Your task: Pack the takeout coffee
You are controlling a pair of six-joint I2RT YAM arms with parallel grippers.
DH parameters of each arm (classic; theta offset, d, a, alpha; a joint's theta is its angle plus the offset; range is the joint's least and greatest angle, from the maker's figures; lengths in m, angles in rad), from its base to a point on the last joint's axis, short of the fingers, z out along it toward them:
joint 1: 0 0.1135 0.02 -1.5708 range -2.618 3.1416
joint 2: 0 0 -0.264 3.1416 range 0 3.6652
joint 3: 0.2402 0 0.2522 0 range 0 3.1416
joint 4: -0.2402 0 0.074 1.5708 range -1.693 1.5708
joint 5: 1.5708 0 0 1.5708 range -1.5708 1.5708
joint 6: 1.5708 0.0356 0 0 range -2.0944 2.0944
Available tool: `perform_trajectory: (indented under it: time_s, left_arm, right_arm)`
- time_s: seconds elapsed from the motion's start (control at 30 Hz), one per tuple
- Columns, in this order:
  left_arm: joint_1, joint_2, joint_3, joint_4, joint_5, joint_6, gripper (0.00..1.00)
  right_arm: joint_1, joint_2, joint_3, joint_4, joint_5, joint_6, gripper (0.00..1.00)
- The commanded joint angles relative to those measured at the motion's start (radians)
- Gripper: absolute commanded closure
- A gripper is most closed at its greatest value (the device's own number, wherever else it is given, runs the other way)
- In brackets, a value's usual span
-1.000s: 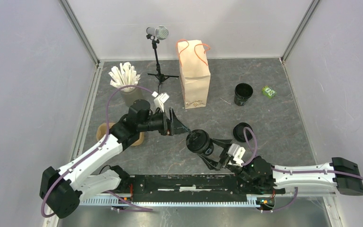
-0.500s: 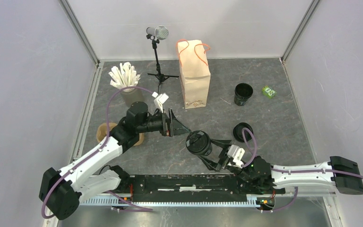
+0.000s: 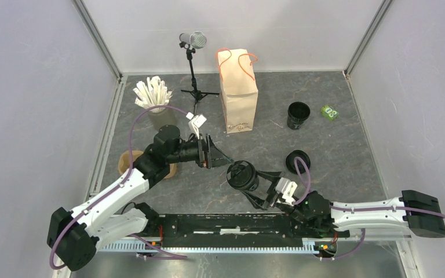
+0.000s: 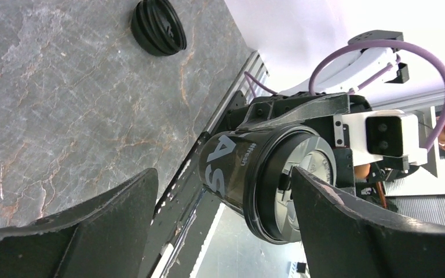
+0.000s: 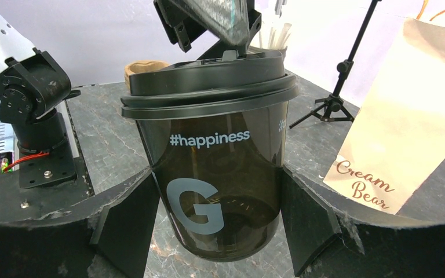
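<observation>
The takeout coffee (image 3: 242, 175), a dark cup with a black lid, is held tilted above the table by my right gripper (image 3: 256, 186). In the right wrist view the cup (image 5: 214, 168) reads "#happiness" and sits between both fingers of the right gripper (image 5: 220, 194), which is shut on its lower body. My left gripper (image 3: 219, 155) hangs open just left of the lid, and one of its fingers (image 5: 226, 23) reaches over the lid's top. From the left wrist, the cup (image 4: 249, 168) lies sideways ahead of the spread left gripper (image 4: 223, 182). The brown paper bag (image 3: 239, 92) stands upright at the back.
A second black cup (image 3: 298, 114) and a loose black lid (image 3: 297, 160) sit to the right, with a small green item (image 3: 328, 112) beyond. At the back left stand a grey cup of white sticks (image 3: 153, 98) and a microphone tripod (image 3: 194, 69). A brown holder (image 3: 128, 162) lies under the left arm.
The left gripper has barely moved beside the lid. The right gripper has barely moved the cup.
</observation>
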Motion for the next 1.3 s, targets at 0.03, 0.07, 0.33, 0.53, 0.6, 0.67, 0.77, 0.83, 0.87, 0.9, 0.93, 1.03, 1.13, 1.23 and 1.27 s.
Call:
perform_trajectory:
  time_s: [0.03,0.07,0.33,0.53,0.6,0.67,0.77,0.83,0.87,0.9,0.93,1.03,1.13,1.23,1.27]
  left_arm:
    - [-0.013,0.034,0.022,-0.009,0.045,0.066,0.12]
    - [-0.015,0.034,0.02,-0.009,0.045,0.073,0.12]
    - [-0.029,0.046,0.009,-0.031,0.056,0.129,0.09]
    - [-0.033,0.065,0.013,-0.045,0.037,0.142,0.23]
    - [-0.034,0.065,0.017,-0.045,0.033,0.144,0.3]
    - [-0.034,0.065,0.02,-0.047,0.026,0.145,0.36]
    - [-0.034,0.068,0.028,-0.067,0.009,0.156,0.46]
    - [-0.034,0.071,0.031,-0.069,0.004,0.154,0.54]
    - [-0.034,0.073,0.033,-0.069,0.002,0.153,0.56]
    - [-0.035,0.075,0.035,-0.069,-0.002,0.152,0.58]
    - [-0.035,0.077,0.035,-0.07,-0.007,0.149,0.61]
    - [-0.034,0.081,0.041,-0.07,-0.014,0.148,0.62]
    - [-0.034,0.091,0.041,-0.07,-0.022,0.149,0.63]
    - [-0.034,0.099,0.035,-0.062,-0.026,0.15,0.63]
    - [-0.034,0.104,0.033,-0.065,-0.035,0.152,0.63]
  right_arm:
    - [-0.001,0.015,-0.03,0.047,0.03,-0.01,0.24]
    - [-0.002,0.017,-0.029,0.046,0.039,-0.009,0.23]
    - [-0.002,0.033,-0.026,0.045,0.051,-0.006,0.23]
    - [-0.001,0.046,-0.022,0.047,0.054,-0.008,0.22]
    - [-0.002,0.051,-0.025,0.046,0.062,-0.008,0.21]
    - [-0.001,0.054,-0.028,0.046,0.075,-0.006,0.19]
    - [-0.002,0.061,-0.027,0.037,0.098,0.003,0.16]
    - [-0.001,0.066,-0.026,0.024,0.112,0.009,0.13]
    - [-0.001,0.068,-0.025,0.018,0.12,0.012,0.12]
    - [-0.002,0.07,-0.023,0.008,0.124,0.015,0.11]
    - [-0.002,0.072,-0.023,0.001,0.129,0.018,0.1]
    - [-0.001,0.074,-0.025,-0.01,0.135,0.02,0.1]
    - [-0.002,0.074,-0.035,-0.009,0.14,0.018,0.11]
    - [-0.002,0.077,-0.032,-0.027,0.143,0.017,0.13]
    - [-0.002,0.079,-0.032,-0.033,0.146,0.015,0.13]
